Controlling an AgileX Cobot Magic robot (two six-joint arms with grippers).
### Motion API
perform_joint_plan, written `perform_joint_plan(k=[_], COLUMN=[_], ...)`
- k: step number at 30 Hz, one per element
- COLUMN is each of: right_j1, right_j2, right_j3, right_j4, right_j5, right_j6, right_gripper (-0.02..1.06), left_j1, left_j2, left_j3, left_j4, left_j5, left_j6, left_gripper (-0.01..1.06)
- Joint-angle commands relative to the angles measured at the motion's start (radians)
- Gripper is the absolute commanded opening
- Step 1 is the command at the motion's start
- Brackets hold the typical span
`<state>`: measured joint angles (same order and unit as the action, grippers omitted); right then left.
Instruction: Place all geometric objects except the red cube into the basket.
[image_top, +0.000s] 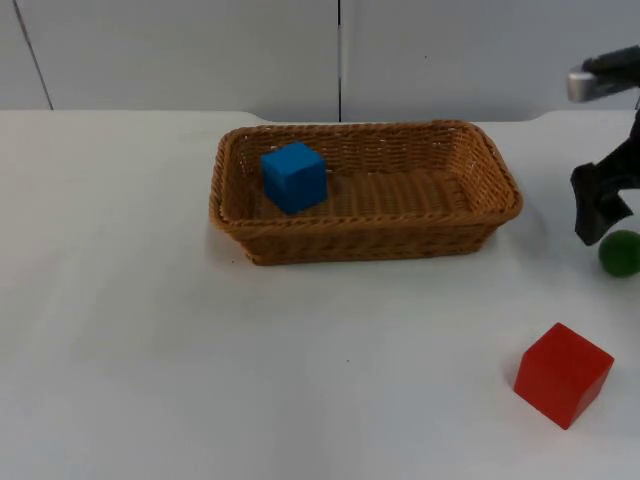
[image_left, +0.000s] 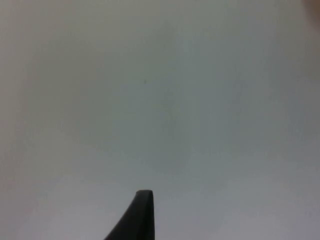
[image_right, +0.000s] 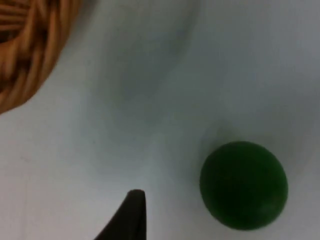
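- Green ball (image_top: 620, 253) rests on the white table (image_top: 150, 330), to the right of the basket (image_top: 365, 240) and well apart from it.
- Right gripper (image_top: 598, 215) hangs just above and beside the ball, on its basket side; whether its fingers are wide or narrow cannot be told.
- Being round, the ball has no long axis and points no way, so any grasp angle should serve.
- Blue cube (image_top: 294, 177) lies inside the basket's left end.
- Red cube (image_top: 563, 374) sits in front of the ball, farther from the basket.
- Left gripper (image_left: 142, 220) waits over bare table.

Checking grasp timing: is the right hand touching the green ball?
Apart. The right wrist view shows white table between the right hand fingertip and the green ball.
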<state>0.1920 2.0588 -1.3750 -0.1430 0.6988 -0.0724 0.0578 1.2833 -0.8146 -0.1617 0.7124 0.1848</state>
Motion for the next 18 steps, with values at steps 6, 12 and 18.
perform_joint_plan(k=[6, 12, 18], right_j1=[-0.011, -0.011, -0.011], right_j2=[0.087, 0.106, 0.106], right_j3=[-0.014, -0.014, -0.014], right_j4=[-0.009, -0.006, -0.008], right_j5=[-0.070, -0.105, -0.085], right_j6=[-0.019, -0.019, -0.006], right_gripper=[1.05, 0.99, 0.47], left_j1=[0.004, 0.004, 0.004], left_j2=[-0.010, -0.010, -0.010], left_j3=[0.005, 0.005, 0.005], left_j4=[-0.006, -0.006, -0.006], left_j5=[-0.017, -0.020, -0.020], left_j6=[-0.005, -0.005, -0.005], left_gripper=[1.05, 1.05, 1.05])
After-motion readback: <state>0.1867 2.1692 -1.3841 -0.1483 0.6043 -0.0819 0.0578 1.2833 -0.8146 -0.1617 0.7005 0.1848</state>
